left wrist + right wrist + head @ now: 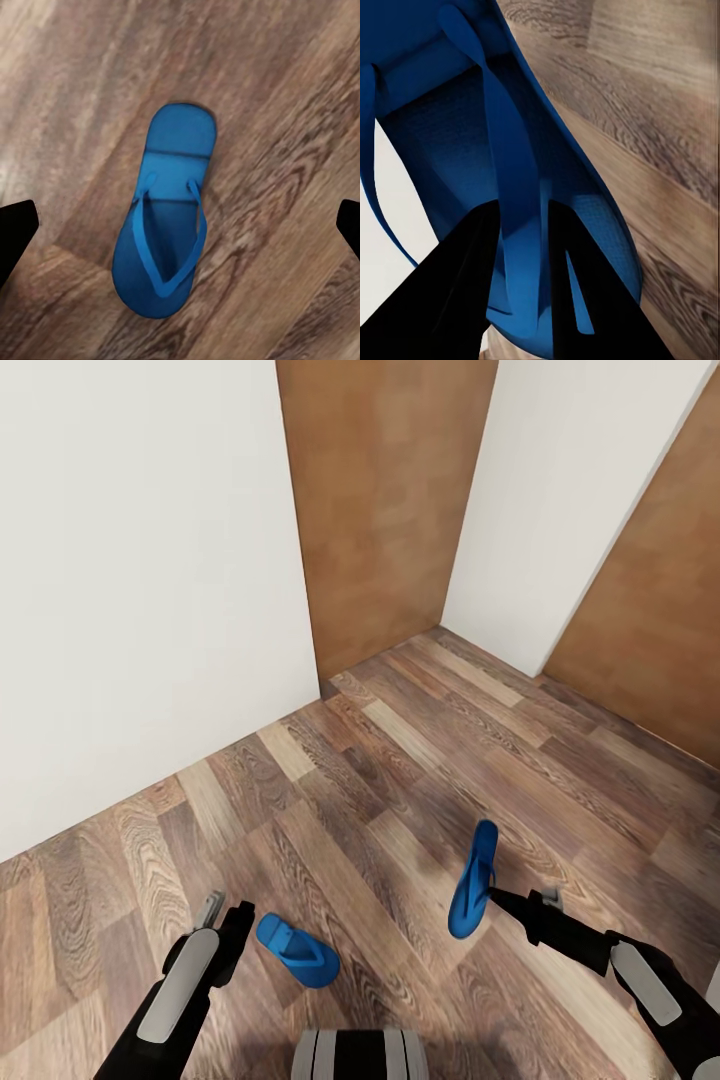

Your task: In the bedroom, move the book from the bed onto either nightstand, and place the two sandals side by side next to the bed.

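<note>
One bright blue sandal (297,950) lies flat on the wood-plank floor, strap side up. My left gripper (225,917) hovers just left of it and above it; in the left wrist view the sandal (166,217) lies between the wide-apart black fingertips (15,232), so the gripper is open. The other blue sandal (473,880) hangs off the floor, tilted on edge, with my right gripper (497,898) shut on it. In the right wrist view the two black fingers (472,285) pinch one strap of this sandal (510,150). The book, bed and nightstand are out of view.
White walls (140,590) stand close at the left and at the back right. Two brown wooden panels (385,500) rise between the walls. Open plank floor (400,760) lies ahead of both arms. My base (360,1055) shows at the lower edge.
</note>
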Robot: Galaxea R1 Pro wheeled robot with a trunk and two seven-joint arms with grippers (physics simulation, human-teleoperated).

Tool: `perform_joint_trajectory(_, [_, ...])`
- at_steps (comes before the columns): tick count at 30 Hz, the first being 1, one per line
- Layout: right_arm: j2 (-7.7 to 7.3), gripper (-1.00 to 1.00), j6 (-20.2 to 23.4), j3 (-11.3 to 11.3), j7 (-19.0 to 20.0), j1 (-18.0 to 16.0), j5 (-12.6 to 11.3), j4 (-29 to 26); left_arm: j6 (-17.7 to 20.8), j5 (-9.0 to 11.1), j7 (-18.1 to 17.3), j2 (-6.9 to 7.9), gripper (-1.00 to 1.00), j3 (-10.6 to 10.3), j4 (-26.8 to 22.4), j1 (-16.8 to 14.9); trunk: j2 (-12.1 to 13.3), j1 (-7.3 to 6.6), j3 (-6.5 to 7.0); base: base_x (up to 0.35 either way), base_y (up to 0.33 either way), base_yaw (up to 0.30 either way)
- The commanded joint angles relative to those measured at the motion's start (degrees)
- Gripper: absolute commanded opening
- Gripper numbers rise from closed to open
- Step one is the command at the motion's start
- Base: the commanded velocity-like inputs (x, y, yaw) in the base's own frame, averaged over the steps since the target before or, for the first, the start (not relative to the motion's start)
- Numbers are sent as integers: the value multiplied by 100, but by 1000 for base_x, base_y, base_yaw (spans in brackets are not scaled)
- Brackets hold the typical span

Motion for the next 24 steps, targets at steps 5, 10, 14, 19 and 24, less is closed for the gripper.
perform_joint_trajectory(5, [3,-100,38,1,13,-3,-41,0,29,6,29,4,100,-2,-7,-3,-9,12,-115,0,0,0])
perform_joint_trajectory(10, [3,-100,38,1,13,-3,-41,1,29,6,29,4,100,-2,-7,-3,-15,24,-226,0,0,0])
perform_joint_trajectory(14, [2,-100,40,1,13,-3,-41,1,29,6,29,-7,100,-10,-7,-3,-21,35,-315,0,0,0])
perform_joint_trajectory(19, [2,-100,40,1,13,-4,-41,0,34,9,29,-11,100,-19,-8,-3,-27,48,-425,0,0,0])
perform_joint_trajectory(24, [3,-100,39,1,13,-3,-41,1,37,14,29,-19,100,-27,-15,-3,-34,61,-536,0,0,0])
